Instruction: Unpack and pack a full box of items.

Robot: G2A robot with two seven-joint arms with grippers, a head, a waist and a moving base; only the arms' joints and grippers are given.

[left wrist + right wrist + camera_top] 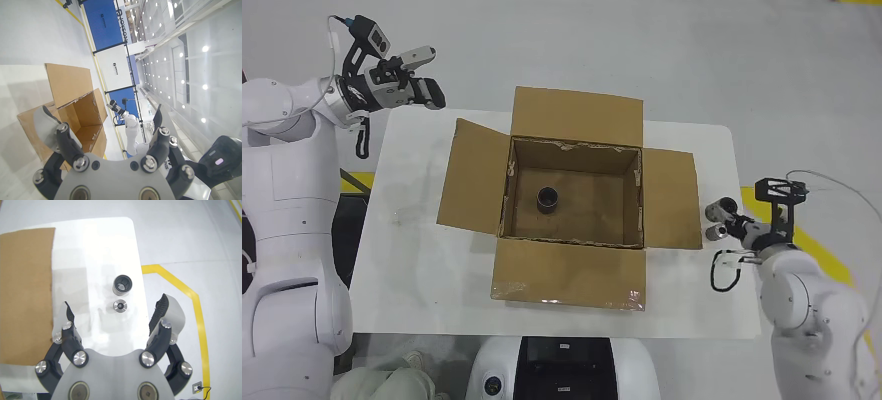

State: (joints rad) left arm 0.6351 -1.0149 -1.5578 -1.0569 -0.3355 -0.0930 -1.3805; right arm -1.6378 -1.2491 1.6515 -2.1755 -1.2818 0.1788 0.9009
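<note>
An open cardboard box (572, 272) stands mid-table with all flaps spread; its flap (24, 294) shows in the right wrist view. One dark cylindrical part (548, 199) stands on the box floor. Two metal cylinders stand on the table right of the box: a larger hollow one (122, 286) (721, 208) and a smaller one (120, 306) (716, 232). My right gripper (115, 299) hangs open above them, empty, fingers either side of the smaller one. My left gripper (425, 77) (102, 107) is open and empty, raised beyond the table's far left corner, facing the box (68, 81).
The white table (412, 250) has bare room left of the box and along its front edge. The two metal cylinders stand close to the table's right edge (140, 279). Yellow floor tape (189, 289) runs beyond that edge.
</note>
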